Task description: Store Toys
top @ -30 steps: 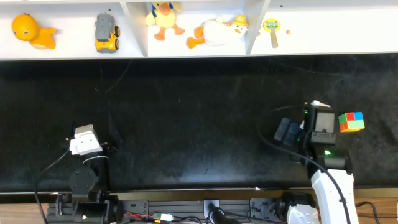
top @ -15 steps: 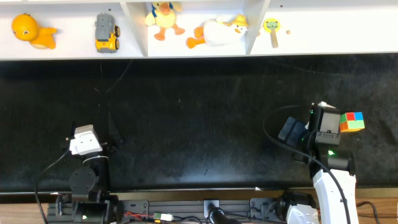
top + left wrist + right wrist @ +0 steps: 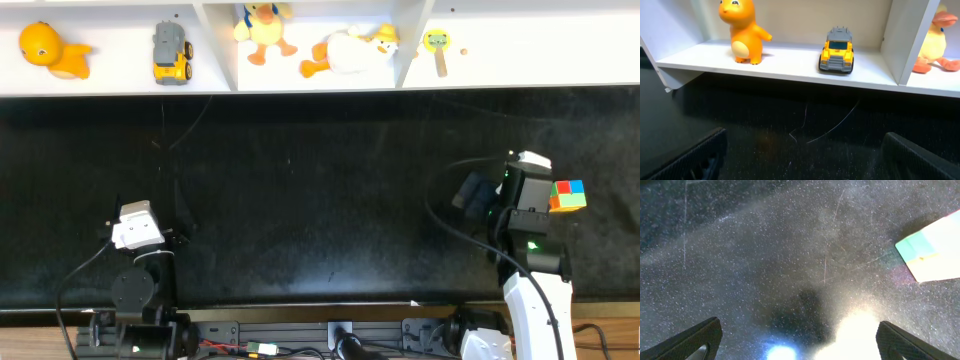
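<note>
Cube (image 3: 565,195) lies just beside the right gripper (image 3: 797,330), outside its widely spread fingers.

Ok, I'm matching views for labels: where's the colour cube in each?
Top view: colour cube on the black mat, beside the right gripper.
Right wrist view: colour cube off to one side, cut by the frame.
Left wrist view: faces the shelf instead.
Shared landmark: the black mat.

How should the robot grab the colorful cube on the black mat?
Pinch the colorful cube across two opposite flat sides, coming straight down from above. It sits flat on the black mat with open mat around it, so its sides look free. The right end effector is open and close beside it, so it is probably the handiest one.
</note>
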### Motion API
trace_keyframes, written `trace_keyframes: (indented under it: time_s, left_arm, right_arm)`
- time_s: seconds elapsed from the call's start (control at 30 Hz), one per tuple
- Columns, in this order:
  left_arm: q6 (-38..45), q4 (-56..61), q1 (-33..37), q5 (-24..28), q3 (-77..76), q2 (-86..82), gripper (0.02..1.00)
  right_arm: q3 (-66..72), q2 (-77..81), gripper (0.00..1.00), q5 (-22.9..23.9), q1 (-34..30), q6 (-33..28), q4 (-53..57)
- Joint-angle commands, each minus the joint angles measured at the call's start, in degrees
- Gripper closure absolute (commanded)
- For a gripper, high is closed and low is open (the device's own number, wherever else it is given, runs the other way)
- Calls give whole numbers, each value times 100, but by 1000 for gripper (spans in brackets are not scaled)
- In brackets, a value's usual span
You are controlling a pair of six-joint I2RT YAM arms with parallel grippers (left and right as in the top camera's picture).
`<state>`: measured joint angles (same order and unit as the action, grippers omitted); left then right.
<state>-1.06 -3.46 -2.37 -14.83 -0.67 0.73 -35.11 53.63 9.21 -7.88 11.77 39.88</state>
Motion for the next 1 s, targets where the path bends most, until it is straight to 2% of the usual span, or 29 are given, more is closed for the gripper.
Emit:
trace_keyframes:
  time_s: [0.03,0.17,0.33,0.5,0.67,0.73,0.87,0.93,1.0]
  left_arm:
    - [127,-4,37,-28,22,-61,20]
    - [127,-4,37,-28,22,-61,20]
    - [127,-4,37,-28,22,-61,20]
    - [127,-4,37,-28,22,-61,20]
    - [127,-4,37,-28,22,-61,20]
    - [127,-4,37,-28,20,-61,20]
    - [127,-4,37,-28,22,-61,20]
    - [127,-4,37,-28,22,-61,20]
    - [127,-4,37,-28,22,-61,20]
  right_arm:
    - [-131,-11,7,79,-42,-22,155]
    - [-496,208,3,120,-42,-160,553]
    - [-1285,754,5,-140,-42,-1097,1473]
    - [-2024,1137,5,-170,-109,-1154,2286]
    - [-2476,1200,5,-173,-608,-1307,2806]
    - [-2564,1198,3,-177,-813,-1606,2942]
    - [-2616,1158,3,-295,-1276,-2693,3119]
    - [-2616,1147,5,-476,-1582,-3108,3073]
    - [-2616,1152,3,-820,-2144,-3657,2920]
